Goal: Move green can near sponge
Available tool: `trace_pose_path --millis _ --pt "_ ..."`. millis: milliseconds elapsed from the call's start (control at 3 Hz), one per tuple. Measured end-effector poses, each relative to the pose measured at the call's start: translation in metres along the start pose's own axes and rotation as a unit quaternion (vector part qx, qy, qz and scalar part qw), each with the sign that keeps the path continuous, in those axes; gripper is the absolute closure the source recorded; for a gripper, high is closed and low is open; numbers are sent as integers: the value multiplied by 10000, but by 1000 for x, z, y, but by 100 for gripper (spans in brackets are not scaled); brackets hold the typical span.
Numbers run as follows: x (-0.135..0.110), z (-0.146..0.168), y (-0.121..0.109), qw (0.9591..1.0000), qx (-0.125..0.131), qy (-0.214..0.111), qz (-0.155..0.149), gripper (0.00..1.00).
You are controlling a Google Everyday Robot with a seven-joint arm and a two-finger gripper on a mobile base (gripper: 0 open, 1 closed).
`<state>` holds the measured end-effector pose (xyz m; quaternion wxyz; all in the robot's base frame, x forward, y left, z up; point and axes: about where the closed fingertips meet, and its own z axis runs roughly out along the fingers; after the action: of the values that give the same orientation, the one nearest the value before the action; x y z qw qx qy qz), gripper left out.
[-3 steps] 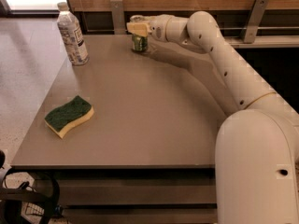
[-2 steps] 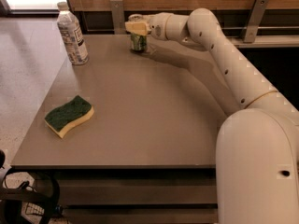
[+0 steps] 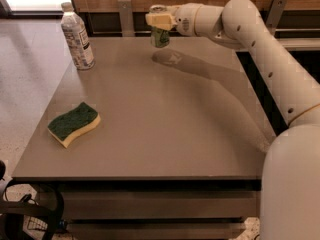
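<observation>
The green can with a silver top hangs in my gripper above the far middle of the grey table. It is lifted clear of the surface, and its shadow lies on the table just in front of it. The gripper is shut on the can's upper part. The sponge, dark green over yellow foam, lies flat near the table's front left, far from the can.
A clear plastic bottle with a white cap stands upright at the table's far left corner. A wooden wall with metal brackets runs behind the table. My white arm reaches in from the right.
The can has been lifted off the table in the gripper and now hangs above the surface. The sponge and the bottle have not moved.
</observation>
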<state>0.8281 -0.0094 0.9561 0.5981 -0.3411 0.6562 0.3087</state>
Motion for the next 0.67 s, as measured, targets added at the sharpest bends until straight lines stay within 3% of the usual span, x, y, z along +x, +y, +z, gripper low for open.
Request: trace_pose_path --millis 333,667 --pt "-17 -41 23 9999 -95 16 -35 100" --pt "-30 -67 57 9992 -385 -29 -75 100"
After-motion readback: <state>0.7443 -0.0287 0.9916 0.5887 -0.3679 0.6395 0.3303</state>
